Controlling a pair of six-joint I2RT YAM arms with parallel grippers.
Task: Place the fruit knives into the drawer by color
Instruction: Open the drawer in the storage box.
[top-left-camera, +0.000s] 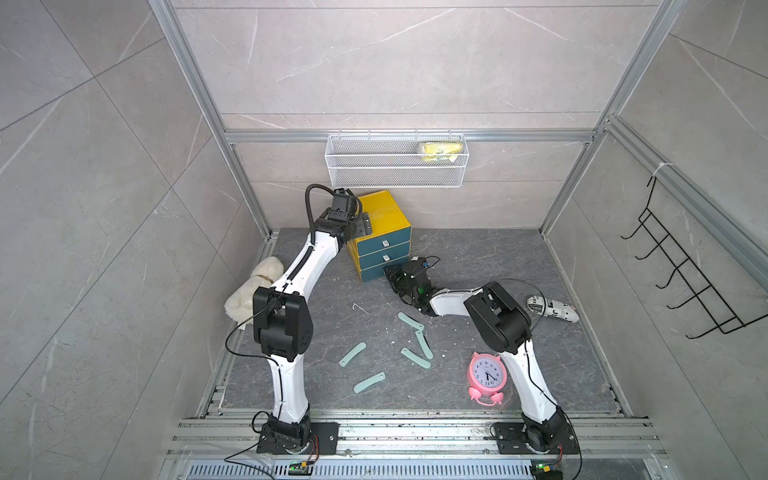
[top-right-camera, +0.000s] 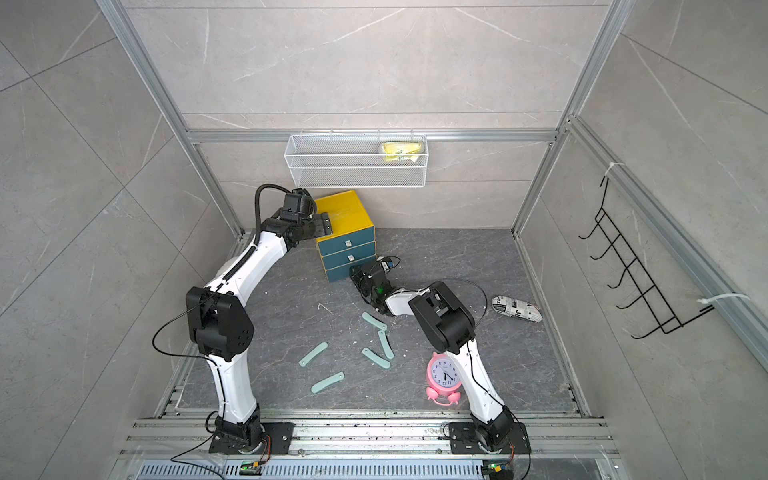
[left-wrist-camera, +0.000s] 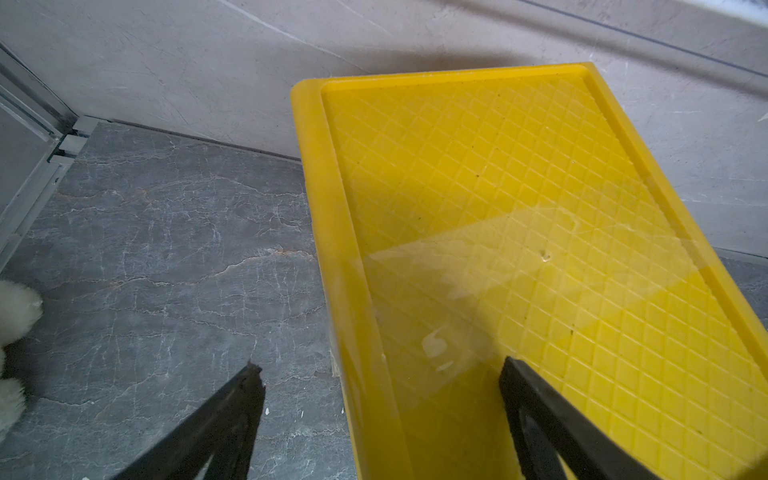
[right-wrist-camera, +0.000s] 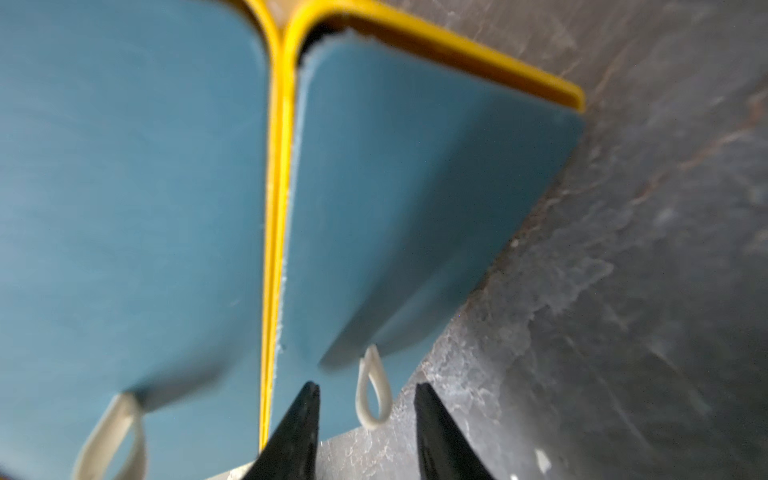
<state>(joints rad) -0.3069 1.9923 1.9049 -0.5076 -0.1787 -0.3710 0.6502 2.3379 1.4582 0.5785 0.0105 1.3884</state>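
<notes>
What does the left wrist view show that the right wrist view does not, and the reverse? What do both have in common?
Only the left wrist view: the patterned top of the yellow cabinet, a white plush toy at the edge, and the open left gripper straddling the cabinet's side edge.
Only the right wrist view: two teal drawer fronts and the right gripper, jaws apart on either side of the lowest drawer's pull.
Both: the cabinet's yellow frame and the grey stone tabletop.

5 teal fruit knives (top-left-camera: 352, 354), 1 cabinet (top-left-camera: 384, 214), 3 drawers (top-left-camera: 376, 246), 1 clock (top-left-camera: 487, 372)
</notes>
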